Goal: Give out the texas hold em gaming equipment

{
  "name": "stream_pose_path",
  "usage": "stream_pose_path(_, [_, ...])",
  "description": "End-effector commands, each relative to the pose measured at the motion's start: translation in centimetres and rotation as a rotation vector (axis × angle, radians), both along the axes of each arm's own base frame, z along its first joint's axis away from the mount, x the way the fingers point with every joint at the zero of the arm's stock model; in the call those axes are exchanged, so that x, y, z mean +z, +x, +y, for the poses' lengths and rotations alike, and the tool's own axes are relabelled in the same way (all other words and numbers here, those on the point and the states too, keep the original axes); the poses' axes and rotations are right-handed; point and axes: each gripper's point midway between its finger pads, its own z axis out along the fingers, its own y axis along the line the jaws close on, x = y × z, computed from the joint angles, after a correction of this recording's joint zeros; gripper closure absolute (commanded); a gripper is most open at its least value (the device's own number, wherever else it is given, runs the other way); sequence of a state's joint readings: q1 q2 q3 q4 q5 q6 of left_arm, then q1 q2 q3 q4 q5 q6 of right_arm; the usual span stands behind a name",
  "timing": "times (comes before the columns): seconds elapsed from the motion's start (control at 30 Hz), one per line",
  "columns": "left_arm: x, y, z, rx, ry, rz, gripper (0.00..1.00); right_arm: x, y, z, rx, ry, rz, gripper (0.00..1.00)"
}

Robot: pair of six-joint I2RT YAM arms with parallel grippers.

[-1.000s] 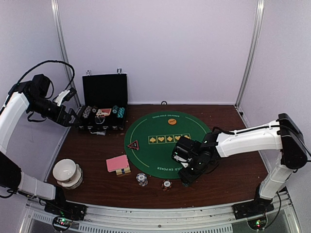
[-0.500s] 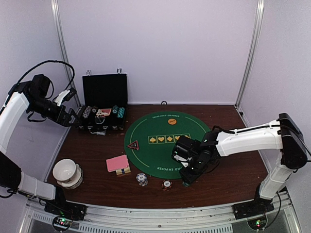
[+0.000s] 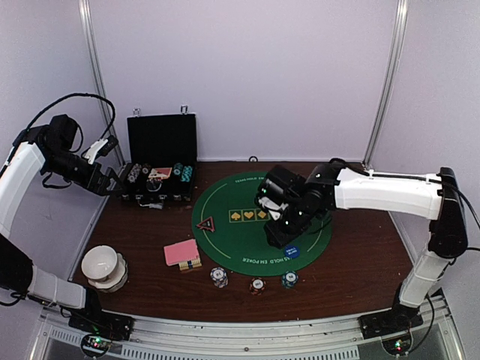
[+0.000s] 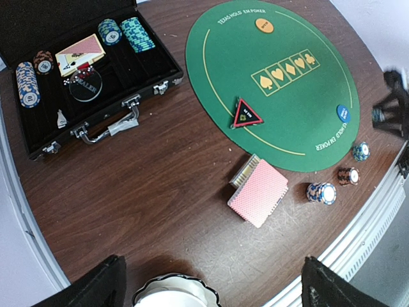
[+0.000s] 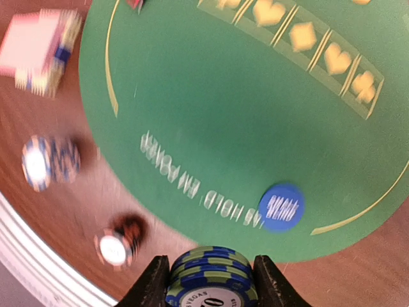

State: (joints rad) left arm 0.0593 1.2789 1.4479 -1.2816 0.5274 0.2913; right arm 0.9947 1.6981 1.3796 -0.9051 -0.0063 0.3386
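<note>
the open case [image 4: 96, 137] at far left holds chip rows [image 4: 131, 34], cards [image 4: 80, 54] and a dealer disc [image 4: 84, 86]. left gripper [image 4: 211, 281]: fingers apart, empty. right gripper [image 5: 212, 281]: clamped on a chip stack [image 5: 212, 274] above the mat [image 5: 217, 109].

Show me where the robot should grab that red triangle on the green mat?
Probably from straight above. The red triangle marker lies flat and thin on the green mat, so there's little to catch from the side. Pinch its rim: one finger on a straight edge, the other at the opposite corner.
</note>
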Motion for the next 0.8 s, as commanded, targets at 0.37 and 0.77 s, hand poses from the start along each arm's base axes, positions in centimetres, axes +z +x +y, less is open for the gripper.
stream_pose_path(0.37, [1.3,0.0,-0.2,-0.019,-0.014,-0.046,0.03,0.0,23.4,3.2,-0.282,0.047,-0.22,0.78])
stream_pose_path(0.77, [0.7,0.2,-0.4,-0.031,-0.022,-0.029,0.02,-6.1,27.7,5.1,-0.31,0.088,-0.203,0.76])
